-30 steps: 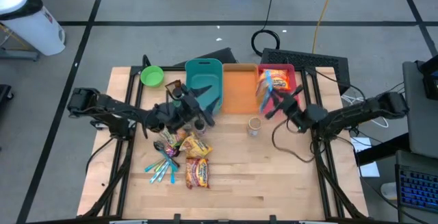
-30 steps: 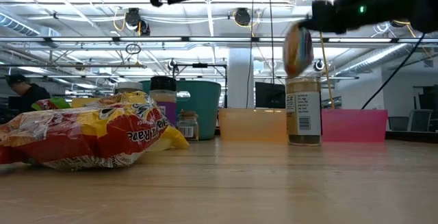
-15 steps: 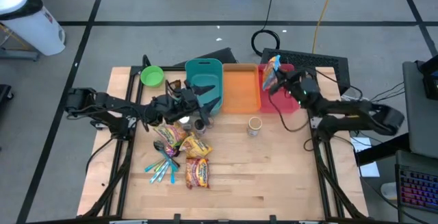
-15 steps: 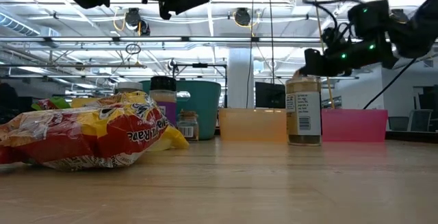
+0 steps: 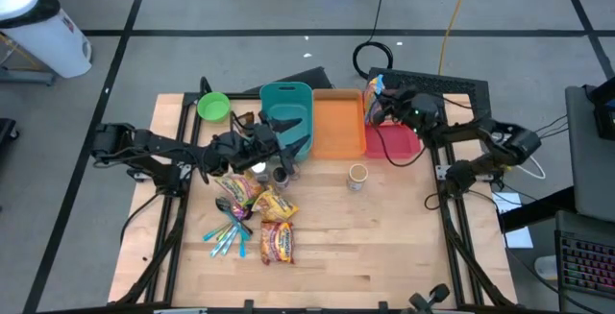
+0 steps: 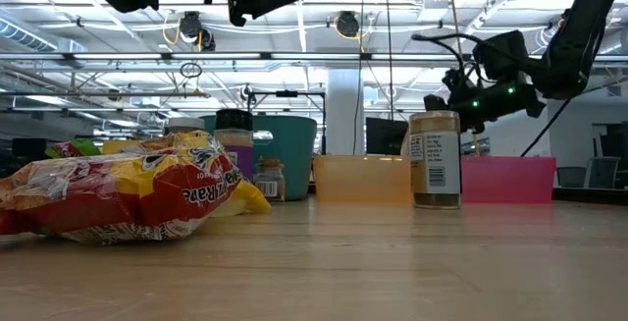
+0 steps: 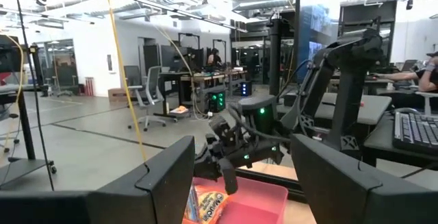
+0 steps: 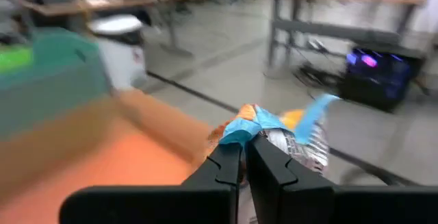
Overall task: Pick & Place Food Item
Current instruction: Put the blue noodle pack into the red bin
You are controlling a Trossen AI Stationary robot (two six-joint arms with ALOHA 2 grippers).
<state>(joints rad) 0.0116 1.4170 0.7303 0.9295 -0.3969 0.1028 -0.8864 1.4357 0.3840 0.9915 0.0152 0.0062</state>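
Pink plastic is where this is heading: the right tool [image 5: 377, 106] hangs over the far-left corner of the pink bin [image 5: 402, 141], at about one o'clock on the desk [image 5: 384, 247], and it is clenched on the top seam of a blue-and-orange snack bag [image 5: 374, 87]. In the right wrist view the two dark fingers [image 8: 226, 162] pinch the crimped edge of the bag [image 8: 280, 131], whose length runs away from the tool. From the overhead camera the bag sits right at the bin's back rim, beside the wall shared with the orange bin [image 5: 337, 127], so to my eye the drop turns on whether it hangs inside the pink walls or over that rim. I'd judge the tool needs to carry it a little toward the bin's middle before letting go. The left wrist view shows the bag [image 7: 209, 207] dipping at the pink bin's edge [image 7: 256, 196].

The pink bin's floor looks bare otherwise; the orange bin looks bare too. What lies in the teal bin [image 5: 288, 112] I cannot tell.

The left tool [image 5: 279, 151] waits at eleven o'clock over the teal bin's near edge, fingers spread and holding nothing. More snack packets [image 5: 274, 228] lie at seven o'clock, a spice jar [image 5: 357, 177] stands near the centre.
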